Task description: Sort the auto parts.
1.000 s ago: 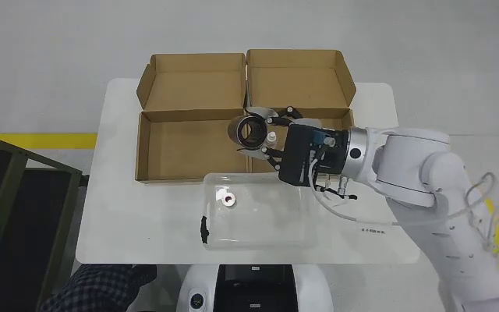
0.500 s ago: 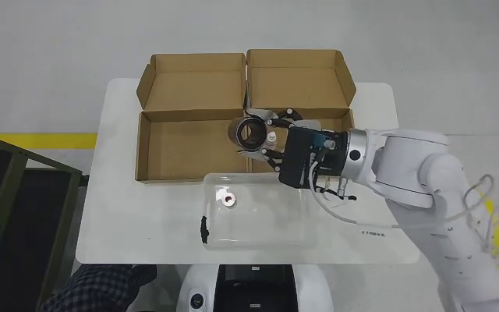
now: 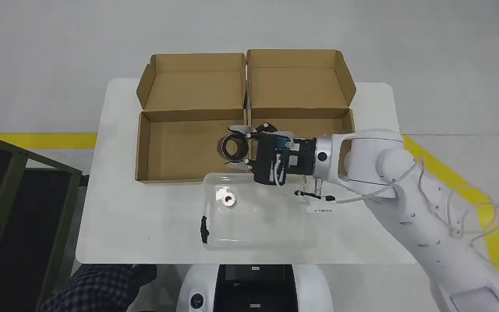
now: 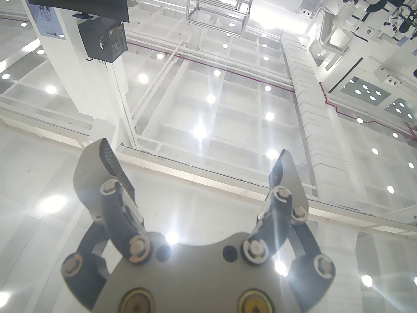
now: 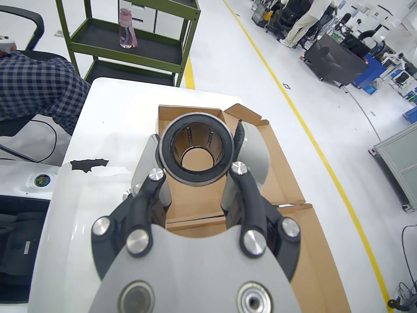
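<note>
My right gripper (image 3: 234, 146) is shut on a black-rimmed metal cylinder bearing (image 3: 231, 146), holding it above the right end of the left cardboard box (image 3: 168, 152). In the right wrist view the bearing (image 5: 196, 151) sits between the fingers (image 5: 251, 151), its open bore facing the camera, with the box floor (image 5: 192, 197) behind it. A small white ring part (image 3: 228, 198) lies in the clear plastic tray (image 3: 257, 234) near the table's front. My left gripper (image 4: 195, 172) points up at the ceiling, open with nothing between its fingers.
A second open cardboard box (image 3: 331, 93) stands beside the first at the back right. A person's plaid sleeve (image 3: 97, 285) rests at the table's front left corner. A green shelf cart (image 5: 123, 30) stands beyond the table's end.
The right arm has carried the bearing leftward and a little toward the front, from over the seam between the boxes to over the left box's right end.
</note>
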